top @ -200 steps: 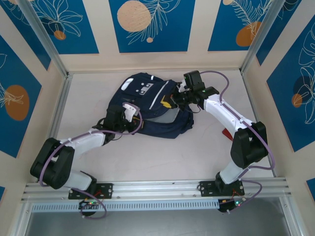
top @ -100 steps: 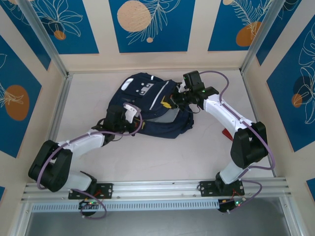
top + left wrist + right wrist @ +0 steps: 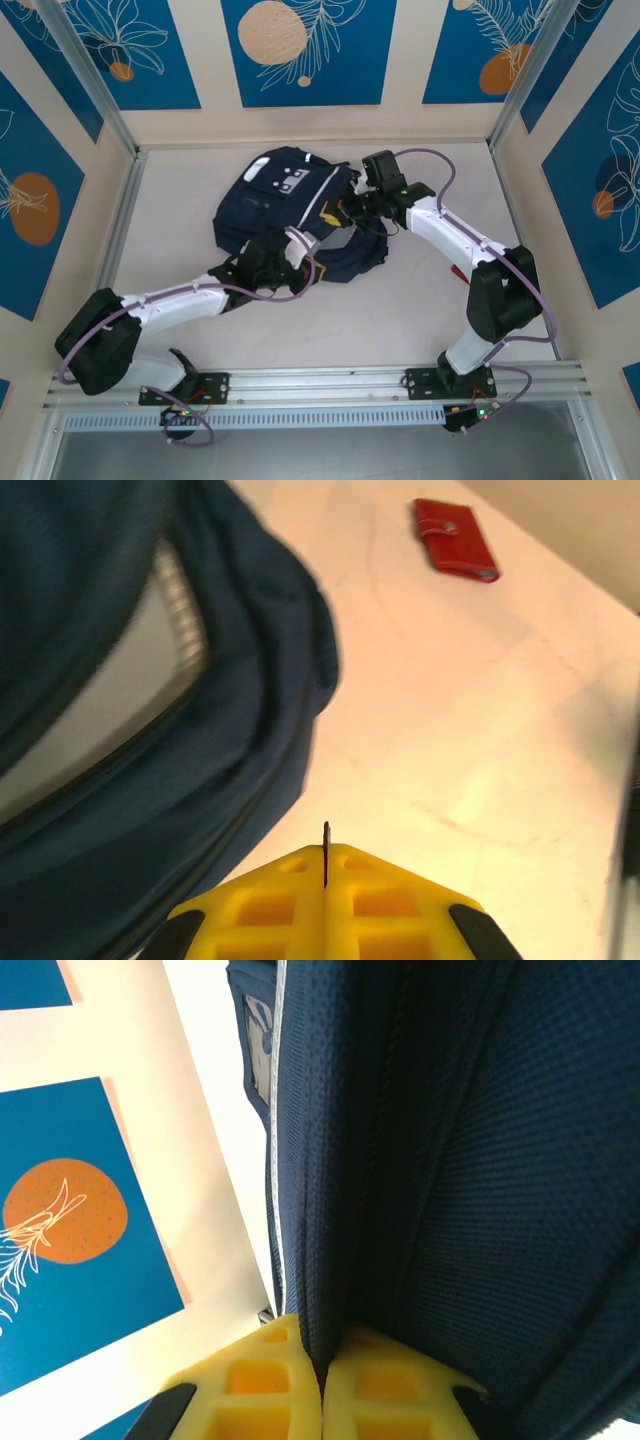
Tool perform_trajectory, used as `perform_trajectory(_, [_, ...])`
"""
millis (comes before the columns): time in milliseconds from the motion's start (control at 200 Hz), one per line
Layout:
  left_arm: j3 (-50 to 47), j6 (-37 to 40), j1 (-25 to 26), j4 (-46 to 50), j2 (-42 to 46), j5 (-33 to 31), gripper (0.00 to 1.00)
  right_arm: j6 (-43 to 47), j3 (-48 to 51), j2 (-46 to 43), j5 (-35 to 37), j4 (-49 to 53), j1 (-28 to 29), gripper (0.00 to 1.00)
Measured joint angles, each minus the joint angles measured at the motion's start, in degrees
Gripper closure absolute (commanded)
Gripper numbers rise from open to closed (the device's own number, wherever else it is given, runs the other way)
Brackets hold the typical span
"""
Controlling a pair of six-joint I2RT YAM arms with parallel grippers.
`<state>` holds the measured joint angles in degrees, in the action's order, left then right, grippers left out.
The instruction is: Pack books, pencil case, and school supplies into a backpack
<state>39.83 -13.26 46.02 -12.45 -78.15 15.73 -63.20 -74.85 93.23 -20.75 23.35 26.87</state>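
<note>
- A pale table (image 3: 400,300) is filling the floor of a cream-walled booth, and blue panels (image 3: 300,50) with orange circles are hanging on the walls around it.
- The backpack (image 3: 265,205) is lying flat on the far middle of the table, between the two arms, with its light grey patch (image 3: 285,180) facing up at the far end.
- The left gripper (image 3: 305,243) is resting just at the near edge of the backpack, with its arm reaching in low from the left.
- In the left wrist view the left gripper (image 3: 325,855) is showing its yellow fingers (image 3: 270,910) pressed together with nothing between them (only a thin dark line is separating the two pads).
- In that view, the dark navy fabric of the backpack (image 3: 200,810) is bulging just beside the closed fingers, and a light grey panel (image 3: 100,700) is showing on it.
- A small red case (image 3: 455,538) is lying on the bare table (image 3: 450,730), well apart from the backpack.
- The right gripper (image 3: 348,208) is reaching to the right side of the backpack.
- In the right wrist view the right gripper (image 3: 322,1360) is pinching a fold of the backpack (image 3: 470,1160) between its yellow fingers (image 3: 250,1380), and the fabric is rising straight out from the pinch.
- I cannot tell where the books are.
</note>
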Motion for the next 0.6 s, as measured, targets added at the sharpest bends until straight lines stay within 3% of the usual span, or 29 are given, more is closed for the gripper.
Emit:
perform_trajectory(195, [4.2,-2.6,2.4,-2.1,-4.2,-3.6,1.00,-0.5,2.6,0.0,0.5,-2.1,0.9,1.00])
perform_trajectory(480, [4.1,-8.7,1.5,5.4,-0.9,-10.7,0.43,2.7,4.5,-1.3,2.8,0.1,-1.5,1.00])
perform_trajectory(600, [4.1,-12.4,-0.5,9.5,3.1,-12.6,0.29,5.6,4.5,-1.9,3.9,2.0,-3.8,1.00])
